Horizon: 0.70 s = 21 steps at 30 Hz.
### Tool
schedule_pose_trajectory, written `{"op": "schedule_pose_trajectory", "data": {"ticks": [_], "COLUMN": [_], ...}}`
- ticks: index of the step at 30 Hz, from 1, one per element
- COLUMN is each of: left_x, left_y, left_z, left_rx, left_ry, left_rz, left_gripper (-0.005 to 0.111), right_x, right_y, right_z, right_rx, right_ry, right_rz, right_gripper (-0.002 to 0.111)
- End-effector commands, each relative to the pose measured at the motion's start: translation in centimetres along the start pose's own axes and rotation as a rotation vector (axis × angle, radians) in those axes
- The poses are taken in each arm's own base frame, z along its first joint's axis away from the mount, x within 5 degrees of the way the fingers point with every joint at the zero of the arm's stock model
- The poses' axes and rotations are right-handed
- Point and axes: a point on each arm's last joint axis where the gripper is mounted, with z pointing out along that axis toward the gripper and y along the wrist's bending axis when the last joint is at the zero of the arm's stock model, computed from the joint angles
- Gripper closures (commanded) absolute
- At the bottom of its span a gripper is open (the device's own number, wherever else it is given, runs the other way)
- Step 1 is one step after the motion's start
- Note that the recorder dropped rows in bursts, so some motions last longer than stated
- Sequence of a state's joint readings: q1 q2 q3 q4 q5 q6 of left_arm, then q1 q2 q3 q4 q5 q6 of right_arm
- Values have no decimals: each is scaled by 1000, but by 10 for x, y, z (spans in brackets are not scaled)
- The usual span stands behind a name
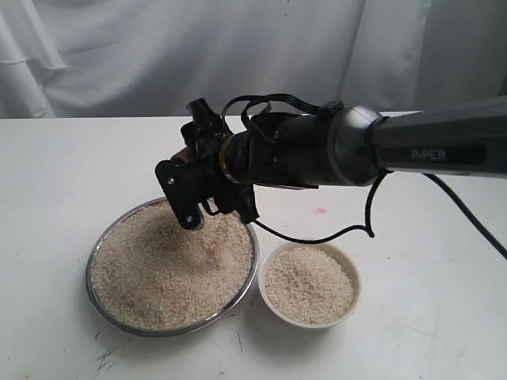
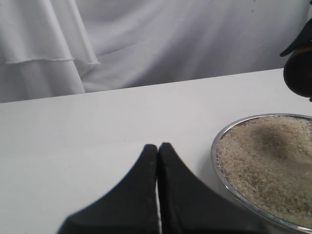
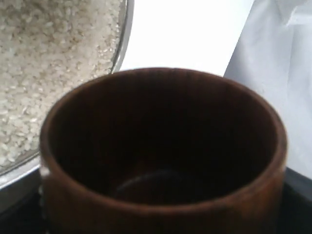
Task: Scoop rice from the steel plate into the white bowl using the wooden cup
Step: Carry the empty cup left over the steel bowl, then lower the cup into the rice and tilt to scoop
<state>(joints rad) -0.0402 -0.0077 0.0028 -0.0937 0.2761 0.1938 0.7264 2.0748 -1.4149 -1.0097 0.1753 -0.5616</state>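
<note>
One empty wooden cup (image 3: 161, 146) clasped in wide-spread right gripper (image 1: 212, 204) | over rice (image 1: 158, 273) on steel plate (image 1: 93, 269), ready to scoop | left gripper (image 2: 157, 146) closed, empty, kept clear

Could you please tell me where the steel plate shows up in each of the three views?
Exterior view: the steel plate sits lower left, left of the white bowl.
Left wrist view: its rim curves in at the picture's right edge.
Right wrist view: its rim crosses the picture's upper-left corner, behind the wooden cup.
Shared landmark: the rice.
</note>
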Motion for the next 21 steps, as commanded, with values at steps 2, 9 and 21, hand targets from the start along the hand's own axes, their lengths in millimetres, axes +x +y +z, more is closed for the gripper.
{"op": "schedule_pose_trajectory", "data": {"ticks": [2, 9, 21], "left_x": [-2, -2, -2], "left_y": [0, 0, 0], "left_z": [0, 0, 0], "left_rx": [5, 5, 5], "left_ry": [-6, -6, -6], "left_rz": [-5, -2, -5], "left_gripper": [107, 107, 107], "right_x": [1, -5, -42], "right_y": [-7, -9, -15], "right_z": [-2, -3, 27], "right_rx": [36, 48, 67], "right_ry": [19, 67, 144], "right_rz": [-176, -351, -470], "right_gripper": [108, 108, 108]}}
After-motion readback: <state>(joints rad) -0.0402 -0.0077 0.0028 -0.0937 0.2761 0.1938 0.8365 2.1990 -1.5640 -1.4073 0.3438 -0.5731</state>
